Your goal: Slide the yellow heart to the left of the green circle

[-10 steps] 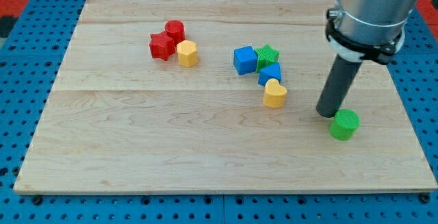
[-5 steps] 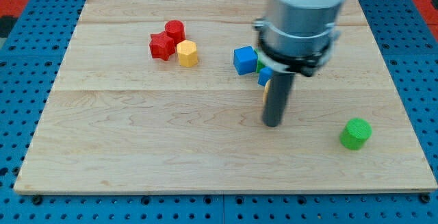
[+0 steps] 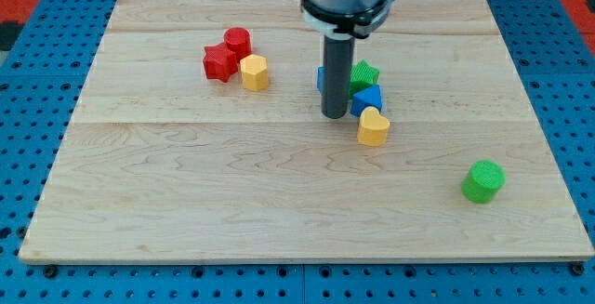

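Lining up my tip (image 3: 333,115) just left of yellow heart (image 3: 373,127); needing rightward push toward green circle (image 3: 483,181); no jaws fitted.

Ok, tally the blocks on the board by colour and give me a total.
Red: 2, the red cylinder block and the red star block
Yellow: 2, the yellow hexagon block and the yellow heart block
Blue: 2, the blue cube block, partly hidden by the rod, and the other blue block
Green: 2, the green star block and the green circle block
Total: 8
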Controlling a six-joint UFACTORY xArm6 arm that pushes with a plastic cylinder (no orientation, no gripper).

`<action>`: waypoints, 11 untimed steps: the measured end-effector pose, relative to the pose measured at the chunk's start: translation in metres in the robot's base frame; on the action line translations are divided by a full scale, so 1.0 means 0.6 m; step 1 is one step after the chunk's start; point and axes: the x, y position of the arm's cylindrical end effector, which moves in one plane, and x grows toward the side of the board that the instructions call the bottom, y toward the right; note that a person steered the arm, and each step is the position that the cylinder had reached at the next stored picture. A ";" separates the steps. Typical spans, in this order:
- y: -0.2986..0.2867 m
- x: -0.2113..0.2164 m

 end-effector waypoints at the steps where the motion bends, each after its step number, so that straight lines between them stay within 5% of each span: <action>1: 0.042 0.014; 6: 0.091 0.165; 8: 0.098 0.166; 9: 0.021 0.160; 11: -0.043 0.046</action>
